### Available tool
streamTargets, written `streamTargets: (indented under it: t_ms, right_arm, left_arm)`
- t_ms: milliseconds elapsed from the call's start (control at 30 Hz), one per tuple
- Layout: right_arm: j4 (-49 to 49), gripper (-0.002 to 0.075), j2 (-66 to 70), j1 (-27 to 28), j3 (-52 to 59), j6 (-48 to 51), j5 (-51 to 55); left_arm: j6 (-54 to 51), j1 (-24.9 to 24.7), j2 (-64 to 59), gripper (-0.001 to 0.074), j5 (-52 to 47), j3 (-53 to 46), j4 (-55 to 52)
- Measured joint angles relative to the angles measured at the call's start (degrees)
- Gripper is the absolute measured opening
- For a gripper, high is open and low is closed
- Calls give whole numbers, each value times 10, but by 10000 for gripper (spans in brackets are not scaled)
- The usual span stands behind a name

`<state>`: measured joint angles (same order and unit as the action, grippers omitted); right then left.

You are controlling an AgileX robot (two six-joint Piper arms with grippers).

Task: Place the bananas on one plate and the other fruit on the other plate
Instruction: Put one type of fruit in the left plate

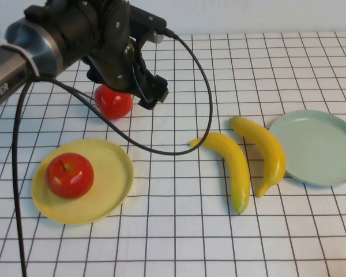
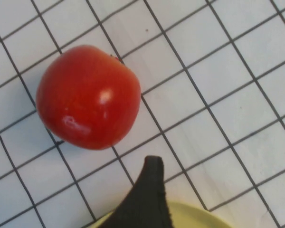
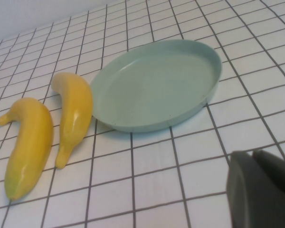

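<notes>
One apple plated, one apple and both bananas still to sort.

High view: one apple (image 1: 70,175) sits on the yellow plate (image 1: 112,184) at lower left; the second apple (image 1: 113,102) lies on the table at upper left, under the left gripper (image 1: 139,86). Both bananas (image 1: 228,167) lie at centre right, one touching the empty blue-green plate (image 1: 317,147).
Left wrist view: the loose apple (image 2: 88,97) fills the upper left, ungrasped; one dark fingertip (image 2: 149,190) shows beside it, jaws spread wide.
Right wrist view: the right gripper (image 3: 261,190), clenched and empty, hangs at lower right near the blue-green plate (image 3: 156,85).
</notes>
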<state>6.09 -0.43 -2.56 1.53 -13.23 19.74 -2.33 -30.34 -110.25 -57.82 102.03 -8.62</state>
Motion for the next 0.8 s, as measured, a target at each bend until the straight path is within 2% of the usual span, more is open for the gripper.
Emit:
streamTargets:
  t_ms: [500,800]
  right_arm:
    - [0,-16,0,0,0,0,0]
    - [0,-16,0,0,0,0,0]
  left_arm:
    - [-19,86,-33,668,134,0,6]
    - [-121,118,-113,668,196,0,108]
